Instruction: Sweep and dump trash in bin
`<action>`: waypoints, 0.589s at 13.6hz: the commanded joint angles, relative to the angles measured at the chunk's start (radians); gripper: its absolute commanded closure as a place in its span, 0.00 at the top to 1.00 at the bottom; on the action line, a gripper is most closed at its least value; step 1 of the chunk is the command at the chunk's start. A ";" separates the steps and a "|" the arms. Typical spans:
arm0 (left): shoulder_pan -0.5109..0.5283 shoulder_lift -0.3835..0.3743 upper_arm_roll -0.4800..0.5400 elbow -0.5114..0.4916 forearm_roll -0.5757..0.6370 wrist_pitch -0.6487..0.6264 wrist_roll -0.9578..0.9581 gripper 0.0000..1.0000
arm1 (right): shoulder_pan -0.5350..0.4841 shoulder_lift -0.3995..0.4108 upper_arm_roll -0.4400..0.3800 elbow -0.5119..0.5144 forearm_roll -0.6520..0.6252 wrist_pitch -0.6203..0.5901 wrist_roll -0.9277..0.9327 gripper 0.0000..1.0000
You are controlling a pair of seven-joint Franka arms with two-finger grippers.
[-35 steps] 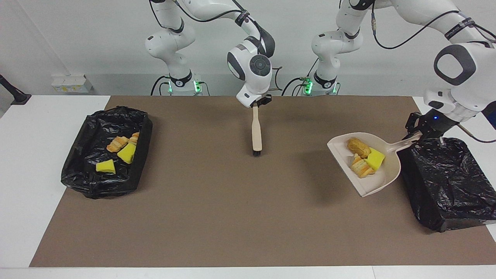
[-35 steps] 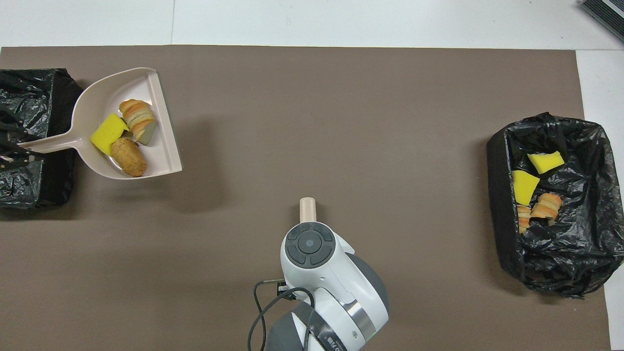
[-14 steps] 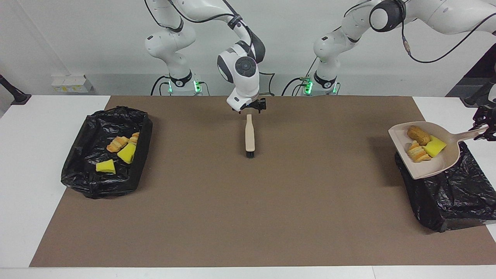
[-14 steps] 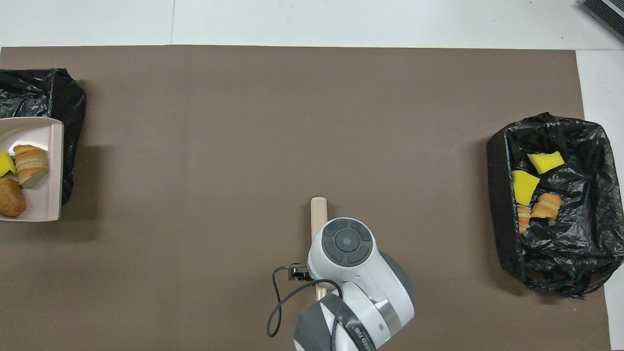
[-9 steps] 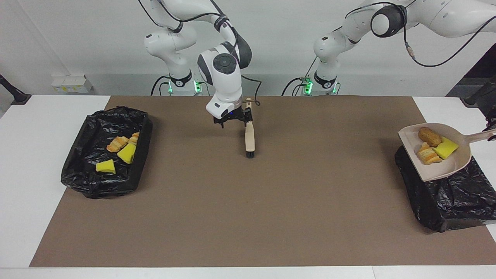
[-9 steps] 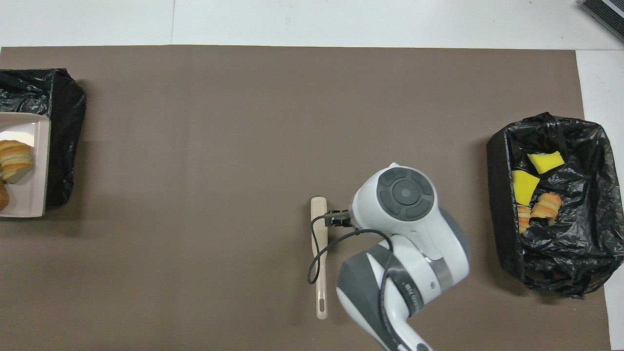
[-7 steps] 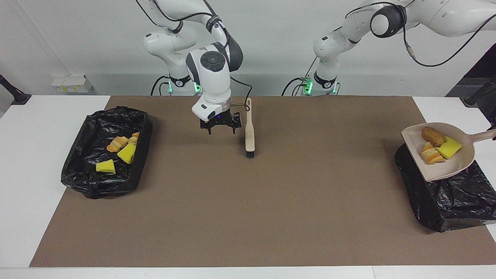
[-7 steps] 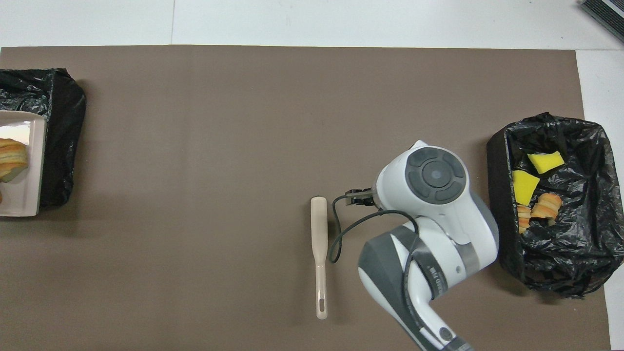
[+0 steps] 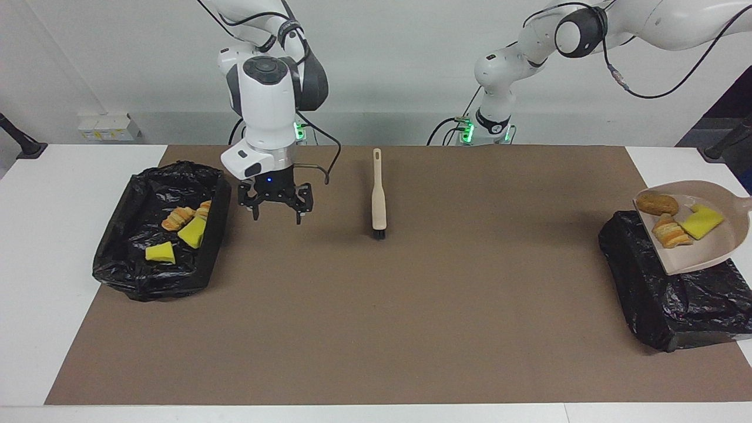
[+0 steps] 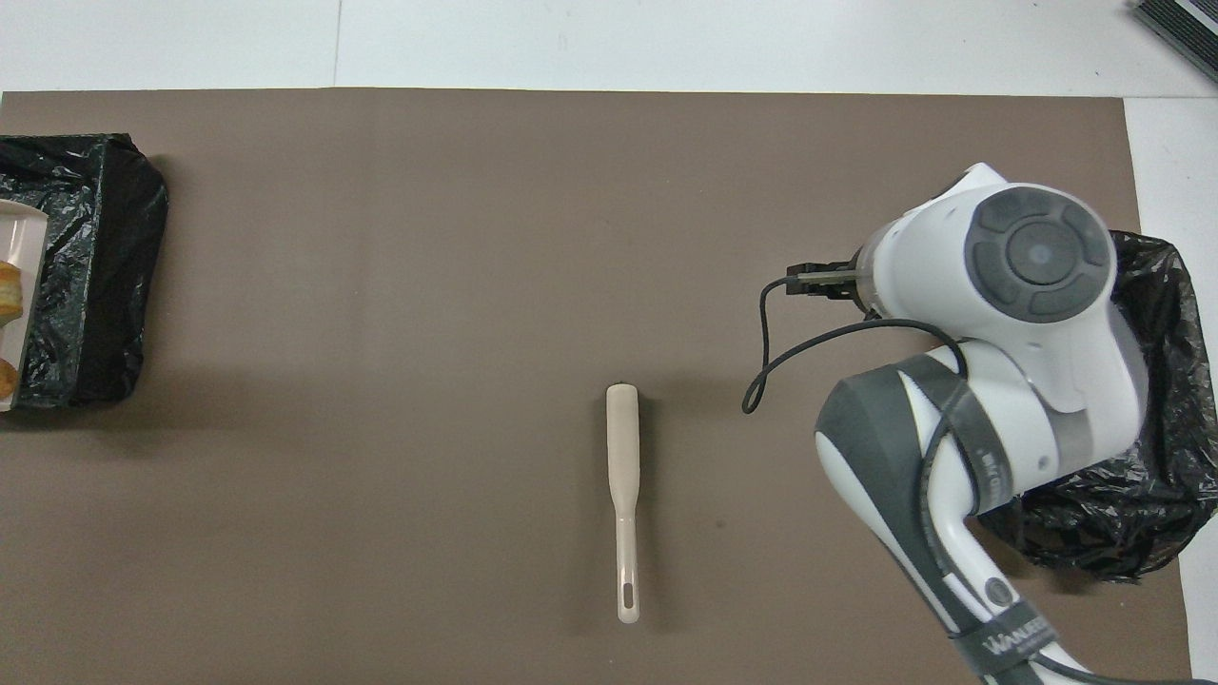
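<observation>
trash in pan: three small pieces lie in the beige plastic dustpan (image 9: 699, 247) – a brown bread-like lump (image 9: 657, 203), a striped tan-orange croissant-like bit (image 9: 668, 231), a flat yellow sponge chunk (image 9: 702, 221). the lump and the croissant bit are almost touching; the sponge lies beside them toward the handle.
trash in bin: four more pieces rest inside the black bag-lined bin (image 9: 129, 270) at the right arm's end – two yellow sponge chunks (image 9: 160, 252) and two tan-orange croissant bits (image 9: 177, 218), clustered near the wall that faces the table's middle.
dustpan: raised and tilted over the black bag-lined bin at the left arm's end (image 9: 675, 299); only its edge (image 10: 21, 314) shows in the overhead view.
left gripper: out of frame; closed tight on the dustpan handle, which runs out past the picture's edge.
right gripper: (image 9: 275, 212) fingers spread wide, holding nothing; hangs over the mat just beside the right-end bin, between that bin and the brush.
brush: beige long-handled brush with dark bristles (image 9: 379, 194) lies flat on the mat mid-table, bristle end farther from the robots, well apart from both bins.
surface: brown paper-like mat (image 9: 376, 329) on a white table (image 9: 35, 235).
in the way: in the overhead view the right arm's white and grey body (image 10: 999, 381) covers most of the right-end bin and its contents.
writing: lettering on the right arm's grey band in the overhead view, too small to read with certainty.
</observation>
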 commanded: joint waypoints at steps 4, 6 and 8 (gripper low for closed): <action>-0.025 0.025 0.016 0.036 0.256 0.120 -0.013 0.00 | -0.044 -0.100 0.008 0.016 -0.008 -0.101 -0.029 1.00; -0.048 0.017 0.016 0.030 0.337 0.117 -0.097 0.00 | -0.053 -0.118 -0.007 0.067 -0.006 -0.203 -0.089 1.00; -0.073 0.013 0.016 0.027 0.392 0.104 -0.176 0.00 | -0.059 -0.120 -0.012 0.126 -0.003 -0.303 -0.105 1.00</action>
